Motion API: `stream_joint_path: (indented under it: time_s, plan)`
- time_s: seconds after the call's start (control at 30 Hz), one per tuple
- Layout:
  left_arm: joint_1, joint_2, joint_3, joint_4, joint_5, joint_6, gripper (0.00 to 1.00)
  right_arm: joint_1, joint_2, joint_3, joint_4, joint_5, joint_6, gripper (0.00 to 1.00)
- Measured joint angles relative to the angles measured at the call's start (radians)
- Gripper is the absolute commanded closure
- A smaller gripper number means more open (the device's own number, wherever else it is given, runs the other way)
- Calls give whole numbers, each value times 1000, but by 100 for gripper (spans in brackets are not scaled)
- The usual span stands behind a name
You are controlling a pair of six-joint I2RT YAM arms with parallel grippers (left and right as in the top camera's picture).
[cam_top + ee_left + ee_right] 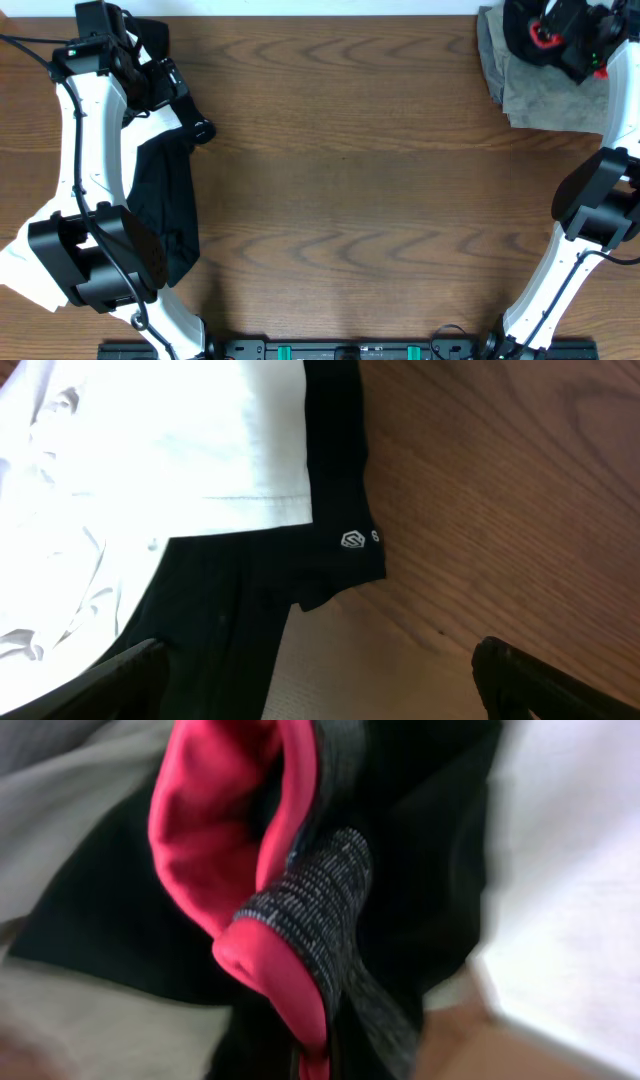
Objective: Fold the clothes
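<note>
The black leggings fill the right wrist view, with their grey and red-orange waistband bunched close to the camera. My right gripper is at the far right corner, shut on the leggings, above a khaki-grey piece. Its fingers are hidden by the cloth. My left gripper is open and empty over the left pile, also seen in the overhead view. Beneath it lie a black garment with a small white logo and a white piece. The black garment runs down the left side.
Bare brown wood spans the middle of the table. Bare wood and part of the black garment lie between the left fingers. White cloth shows at the left edge beside the left arm's base. The right arm's base stands at the bottom edge, right of the middle.
</note>
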Motion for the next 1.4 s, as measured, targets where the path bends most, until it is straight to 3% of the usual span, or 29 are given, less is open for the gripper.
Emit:
stream_joint_path:
  time_s: [0.03, 0.07, 0.1, 0.13, 0.43, 0.6, 0.63, 0.7, 0.77, 0.83, 0.87, 0.9, 1.1, 1.4]
  plan:
    - [0, 0, 0, 0, 0, 0, 2, 0, 0, 0, -31, 0, -1, 83]
    - [0, 0, 0, 1, 0, 0, 2, 0, 0, 0, -76, 0, 2, 63]
    - [0, 0, 0, 2, 0, 0, 2, 0, 0, 0, -116, 4, 4, 28]
    - [0, 0, 0, 2, 0, 0, 2, 0, 0, 0, -164, 7, 0, 1]
    - [0, 0, 0, 2, 0, 0, 2, 0, 0, 1, -399, 33, 35, 1]
    - [0, 0, 0, 2, 0, 0, 2, 8, -11, 1, -431, 29, 160, 1]
    - [0, 0, 0, 2, 0, 0, 2, 13, -20, 1, -428, 19, 210, 4]
    - [0, 0, 0, 2, 0, 0, 2, 26, -44, 0, -406, -10, 286, 25]
    - [0, 0, 0, 2, 0, 0, 2, 40, -77, 0, -346, -55, 386, 65]
    - [0, 0, 0, 2, 0, 0, 2, 52, -111, 1, -266, -111, 506, 75]
    - [0, 0, 0, 2, 0, 0, 2, 55, -126, 1, -219, -137, 571, 93]
    - [0, 0, 0, 2, 0, 0, 2, 57, -137, 3, -166, -160, 633, 99]
    - [0, 0, 0, 8, 0, 0, 2, 57, -135, 8, 101, -205, 932, 98]
    - [0, 0, 0, 14, 0, 0, 2, 57, 22, 8, 331, -101, 1077, 99]
